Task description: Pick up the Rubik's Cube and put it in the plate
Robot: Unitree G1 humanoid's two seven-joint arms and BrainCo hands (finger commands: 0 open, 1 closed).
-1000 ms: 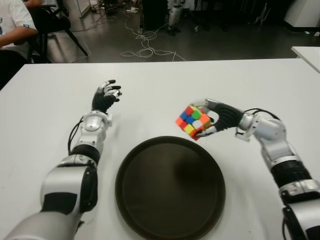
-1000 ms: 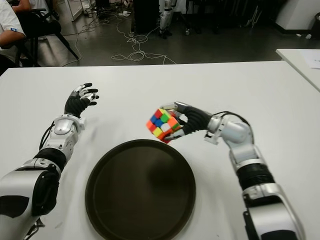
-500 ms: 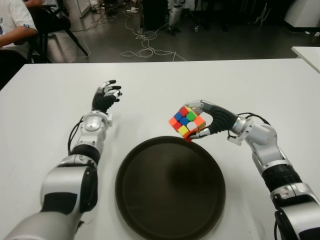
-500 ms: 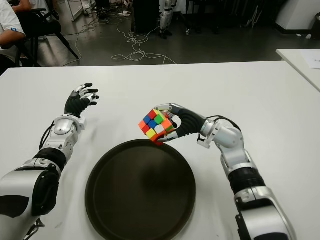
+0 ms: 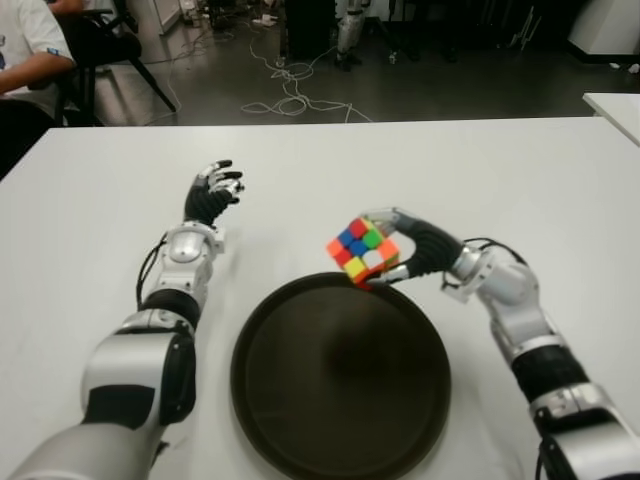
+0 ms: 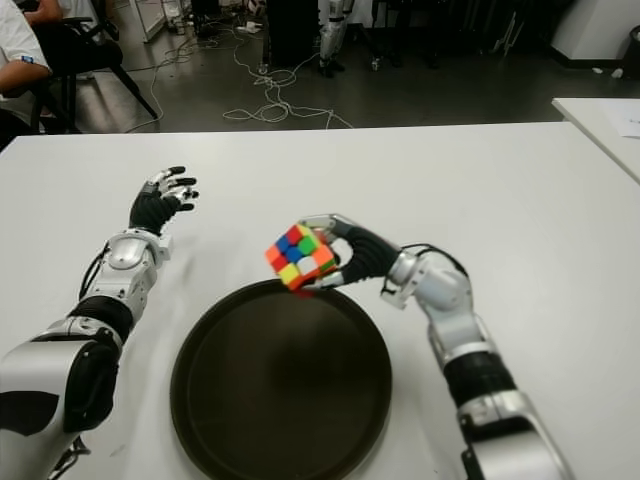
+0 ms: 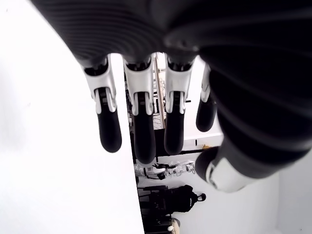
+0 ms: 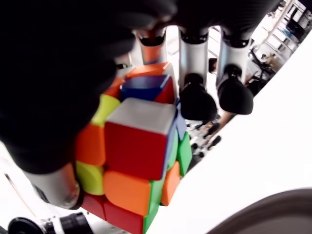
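Pick-up done: Rubik's Cube (image 5: 361, 251) is gripped in right hand (image 5: 405, 248), fingers wrapped round it, held in air over far rim of plate (image 5: 340, 370). Left to do: cube to be lowered and let go inside plate. Plate inside is bare. Left hand (image 5: 211, 193) is seen left of plate, fingers loose, nothing held. White table (image 5: 90, 200) all around. Person (image 5: 25, 50) sits far left, cables (image 5: 290, 90) on floor. Way down is not blocked.

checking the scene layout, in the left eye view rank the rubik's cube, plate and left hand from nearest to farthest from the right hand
1. Rubik's Cube: gripped in the right hand, above the plate's far rim.
2. Plate: just below and toward the robot.
3. Left hand: far across on the left.
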